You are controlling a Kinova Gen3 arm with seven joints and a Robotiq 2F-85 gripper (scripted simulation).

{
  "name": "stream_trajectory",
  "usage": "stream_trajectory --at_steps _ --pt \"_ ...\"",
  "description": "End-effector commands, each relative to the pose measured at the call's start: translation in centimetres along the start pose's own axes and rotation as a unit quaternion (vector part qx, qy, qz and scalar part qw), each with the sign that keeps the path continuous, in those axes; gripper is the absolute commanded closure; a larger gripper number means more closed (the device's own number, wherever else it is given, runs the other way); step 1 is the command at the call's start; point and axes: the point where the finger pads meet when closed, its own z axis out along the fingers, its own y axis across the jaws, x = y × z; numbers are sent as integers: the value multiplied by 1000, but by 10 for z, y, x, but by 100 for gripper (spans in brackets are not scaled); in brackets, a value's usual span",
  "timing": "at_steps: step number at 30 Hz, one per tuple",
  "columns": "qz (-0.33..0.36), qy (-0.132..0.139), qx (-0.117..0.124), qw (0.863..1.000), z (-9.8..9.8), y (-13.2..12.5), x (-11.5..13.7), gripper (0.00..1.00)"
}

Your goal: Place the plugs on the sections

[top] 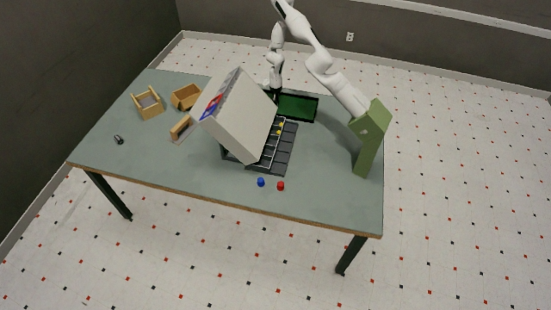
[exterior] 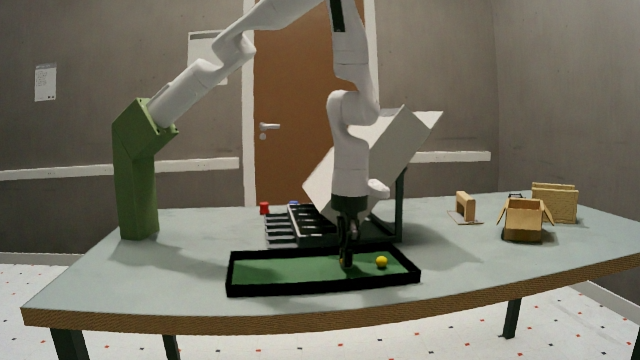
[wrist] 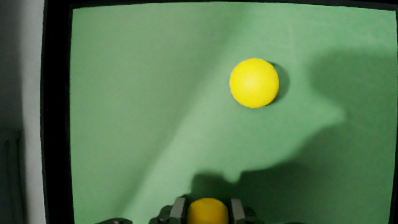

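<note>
My gripper (exterior: 346, 265) (wrist: 207, 210) is shut on a yellow marble (wrist: 207, 212), low inside the green tray (exterior: 280, 287) (wrist: 57, 100) (top: 315, 108). A second yellow marble (exterior: 381, 262) (wrist: 254, 83) lies on the tray's green floor. Two more yellow marbles lie in separate sections under the cover: one marble (top: 281, 124) and another marble (top: 278, 132). The white cover (top: 245, 112) (exterior: 400, 150) hides the pipes. The red-banded funnel (top: 213, 102) and the blue-banded funnel (top: 208, 113) show at its top. The blue plug (top: 261, 182) and red plug (top: 281, 186) (exterior: 264, 208) stand on the table beyond the section row.
Flat front parts (top: 280, 168) of the sections face the green robot stand (top: 370, 142) (exterior: 137, 200). The tilted cover stands close beside my arm. A wooden bracket (top: 181, 127), an open box (top: 186, 97), a wooden holder (top: 147, 103) and a small dark object (top: 119, 139) are on the table's far side.
</note>
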Motion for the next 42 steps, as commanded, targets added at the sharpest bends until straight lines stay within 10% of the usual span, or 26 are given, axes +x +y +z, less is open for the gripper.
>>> stream_trajectory --at_steps 1,7,8,18,41,42 --pt "0 0 0 1000 0 0 0 100" --pt "0 0 0 1000 0 0 0 100" --pt "0 0 0 1000 -70 -2 -3 100" --pt "0 0 0 1000 -133 -4 -7 100" --pt "1 6 -21 1000 -134 -3 -7 100" --pt "1 7 -19 1000 -169 -6 -67 100"
